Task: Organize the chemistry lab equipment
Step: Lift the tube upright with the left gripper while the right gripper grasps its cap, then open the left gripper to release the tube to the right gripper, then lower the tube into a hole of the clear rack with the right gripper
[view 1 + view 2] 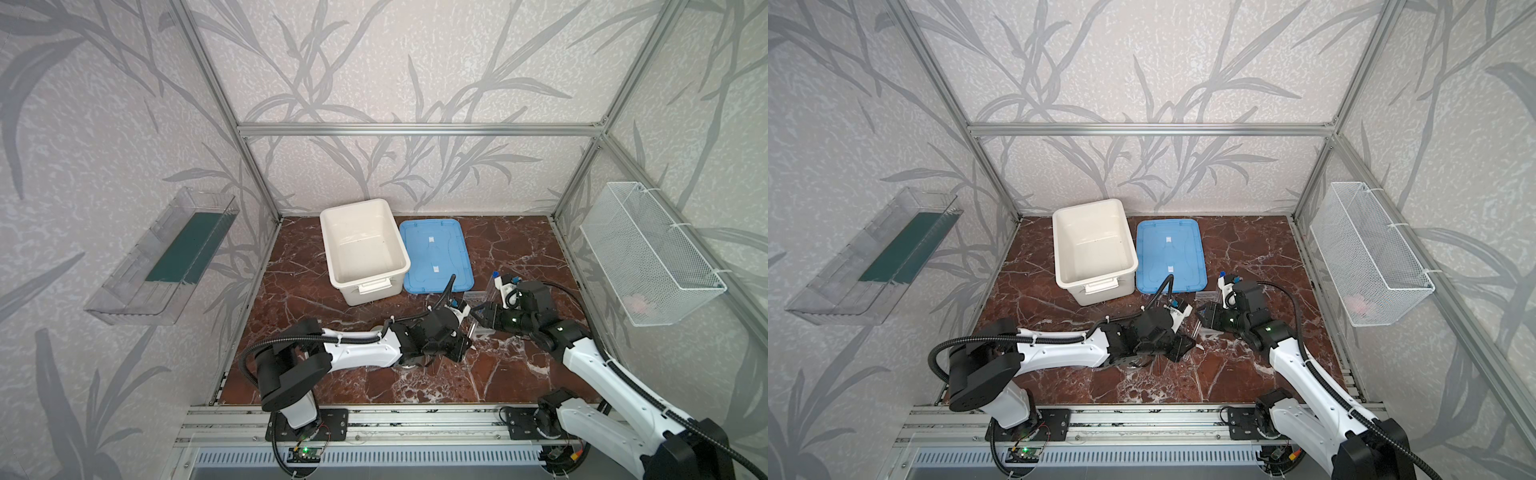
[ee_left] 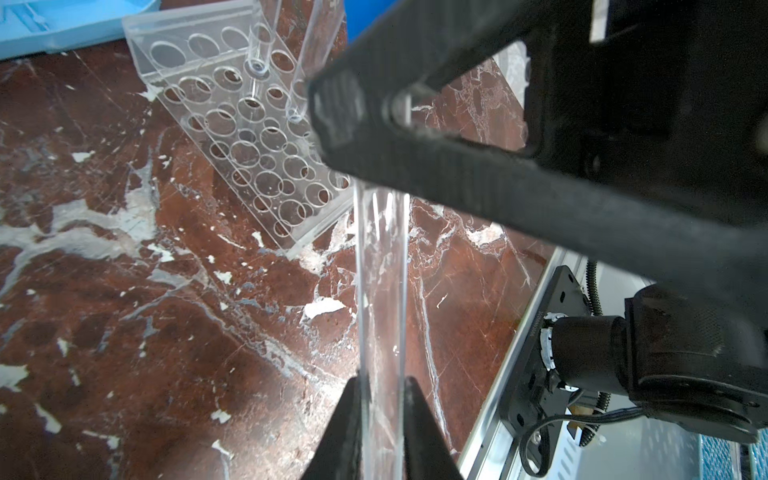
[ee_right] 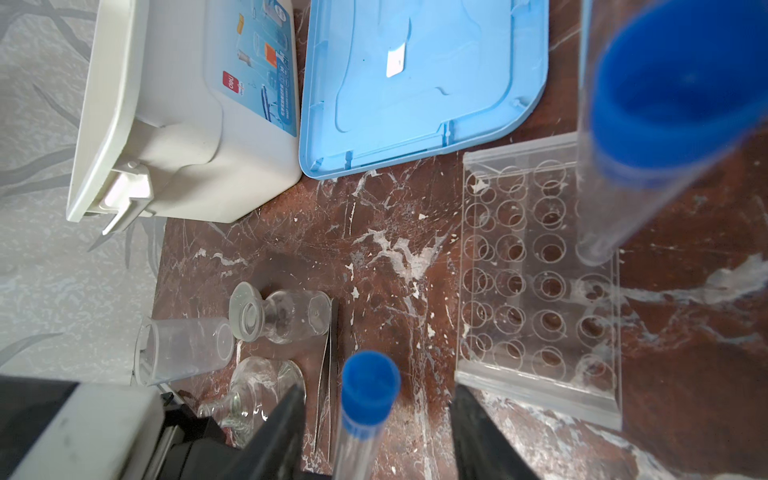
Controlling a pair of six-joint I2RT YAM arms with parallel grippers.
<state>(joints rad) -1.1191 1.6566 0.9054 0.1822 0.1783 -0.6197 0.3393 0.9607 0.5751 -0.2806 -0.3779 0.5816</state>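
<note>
My left gripper (image 2: pixel 384 380) is shut on the lower part of a long clear tube (image 2: pixel 382 291) and holds it upright, just in front of the clear multi-hole rack (image 2: pixel 232 124). The tube's blue cap (image 3: pixel 368 386) shows between the jaws of my right gripper (image 3: pixel 378 390), which stand open with a gap on each side of it. Another blue-capped tube (image 3: pixel 665 104) stands in the rack (image 3: pixel 536 282). A small clear beaker (image 3: pixel 187 349), a clear jar (image 3: pixel 286 316), a round glass vessel (image 3: pixel 257 386) and thin rods (image 3: pixel 326 374) lie behind the left arm. In both top views the grippers meet (image 1: pixel 473 328) (image 1: pixel 1198 328).
The big white tub (image 1: pixel 361 249) stands open at the back with its blue lid (image 1: pixel 434 255) flat beside it, just behind the rack. A wire basket (image 1: pixel 648 253) hangs on the right wall and a clear shelf (image 1: pixel 166 257) on the left wall.
</note>
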